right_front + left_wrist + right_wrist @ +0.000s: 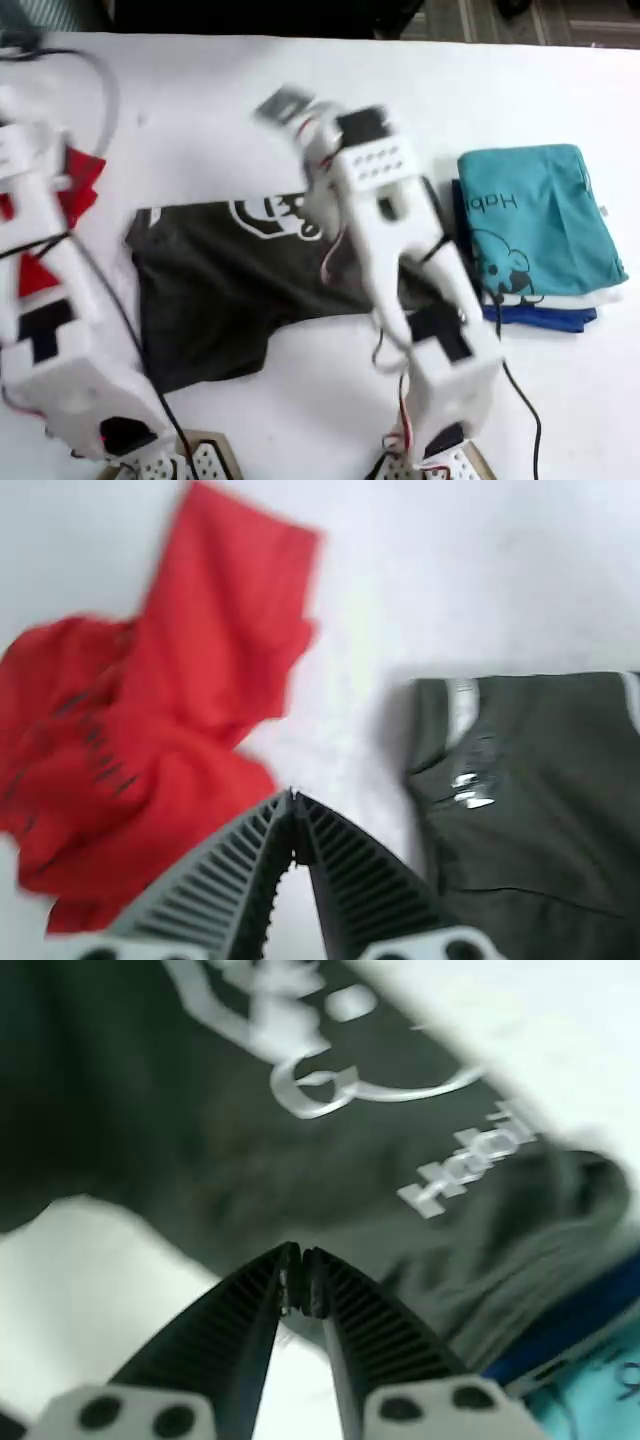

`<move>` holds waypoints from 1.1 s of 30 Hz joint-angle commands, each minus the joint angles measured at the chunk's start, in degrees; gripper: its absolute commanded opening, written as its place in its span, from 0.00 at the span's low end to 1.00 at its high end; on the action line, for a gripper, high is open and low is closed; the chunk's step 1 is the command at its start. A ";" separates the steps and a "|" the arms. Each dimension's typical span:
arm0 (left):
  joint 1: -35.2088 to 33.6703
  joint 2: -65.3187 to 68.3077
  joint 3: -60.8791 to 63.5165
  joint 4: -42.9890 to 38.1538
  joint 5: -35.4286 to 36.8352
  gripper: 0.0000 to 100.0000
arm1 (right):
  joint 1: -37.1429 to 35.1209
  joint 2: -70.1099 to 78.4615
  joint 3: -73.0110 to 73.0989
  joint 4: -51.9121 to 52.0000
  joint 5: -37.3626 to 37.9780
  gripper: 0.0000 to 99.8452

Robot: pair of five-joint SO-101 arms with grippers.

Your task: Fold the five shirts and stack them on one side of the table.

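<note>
Resting on your white tabletop, a dark grey printed shirt lies beneath your right arm; both jaws clenched.

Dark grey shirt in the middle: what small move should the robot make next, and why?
Probably open the right hand and pinch the edge of the dark grey printed shirt. That hand is shut at that edge, and the shirt lies loosely spread beside the folded stack topped by a teal shirt.
</note>
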 commanded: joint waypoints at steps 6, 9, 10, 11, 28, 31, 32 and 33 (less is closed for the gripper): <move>-18.95 -5.23 0.88 -2.99 -8.00 0.03 | -22.99 -10.77 19.60 -0.48 1.05 0.10; -21.85 -5.23 0.97 -3.69 -10.46 0.03 | -31.08 -9.63 21.89 -4.18 -3.16 0.25; -22.46 -5.23 0.97 -3.69 -11.25 0.03 | -33.27 -8.84 22.15 -5.85 -5.10 0.30; -23.08 -5.23 0.97 -3.69 -11.78 0.03 | -35.21 -7.87 22.15 -7.34 -6.33 0.34; -28.62 -5.23 0.97 -3.52 -12.40 0.03 | -44.00 15.60 17.23 -22.55 -6.59 0.37; -29.23 -5.23 0.97 -3.52 -12.40 0.03 | -43.91 19.03 13.80 -20.97 -6.59 0.21; -29.32 -5.23 1.05 -3.34 -12.40 0.03 | -43.82 19.74 12.75 -20.62 -6.59 0.15; -29.41 -5.23 1.05 -3.25 -12.40 0.03 | -43.82 20.26 11.78 -20.35 -6.59 0.08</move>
